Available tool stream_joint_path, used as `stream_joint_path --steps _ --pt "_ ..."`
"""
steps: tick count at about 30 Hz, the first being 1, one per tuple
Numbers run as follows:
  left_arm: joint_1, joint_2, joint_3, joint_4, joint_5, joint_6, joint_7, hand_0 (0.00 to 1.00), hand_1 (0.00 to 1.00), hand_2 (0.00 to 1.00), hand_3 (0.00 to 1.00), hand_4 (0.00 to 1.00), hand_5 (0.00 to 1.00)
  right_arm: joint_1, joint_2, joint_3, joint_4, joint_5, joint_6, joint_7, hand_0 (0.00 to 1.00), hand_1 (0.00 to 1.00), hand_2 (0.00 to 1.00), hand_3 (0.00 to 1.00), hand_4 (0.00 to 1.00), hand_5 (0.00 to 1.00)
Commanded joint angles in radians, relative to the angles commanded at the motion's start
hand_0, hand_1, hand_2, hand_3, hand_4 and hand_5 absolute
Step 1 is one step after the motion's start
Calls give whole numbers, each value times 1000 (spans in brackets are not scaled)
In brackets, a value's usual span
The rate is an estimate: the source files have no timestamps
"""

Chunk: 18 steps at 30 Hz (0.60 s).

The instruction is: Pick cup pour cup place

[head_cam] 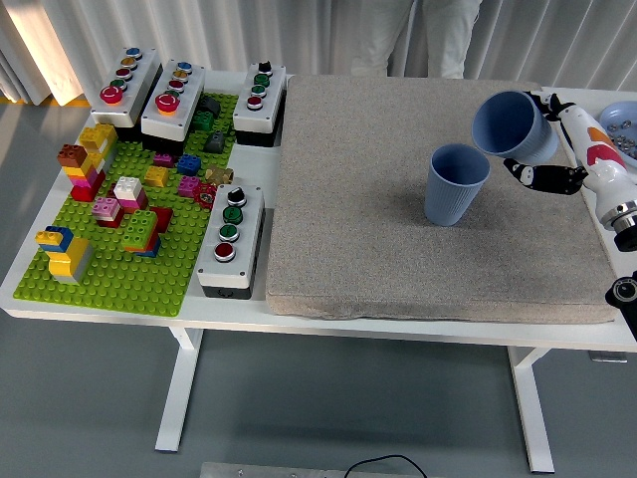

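Pouring is under way: the right hand grips a tilted blue cup at right of frame, needing more tip toward the standing cup.

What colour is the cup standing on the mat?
Blue-grey cup, ribbed sides; head view.

We see a robot test lab, not a home. The white worktop stands on plain metal legs over a grey floor, with pale curtains behind its far edge. On its left part lie a green brick baseplate with coloured toy bricks and four grey push-button control boxes; such parts belong to manipulation trials. A grey felt mat covers the middle and right part. A person stands at the far edge.
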Motion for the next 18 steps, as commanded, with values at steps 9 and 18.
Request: stream_joint_path --steps 9,18 --pt "4 1 -5 0 5 0 0 738 769 828 654 522 939 -7 -97 -114 69 -77 -133 10 834 718 607 688 744 91" --pt "0 2 -11 0 9 1 1 738 769 828 654 522 938 5 -161 -172 76 -46 -230 46 838 718 607 686 742 96"
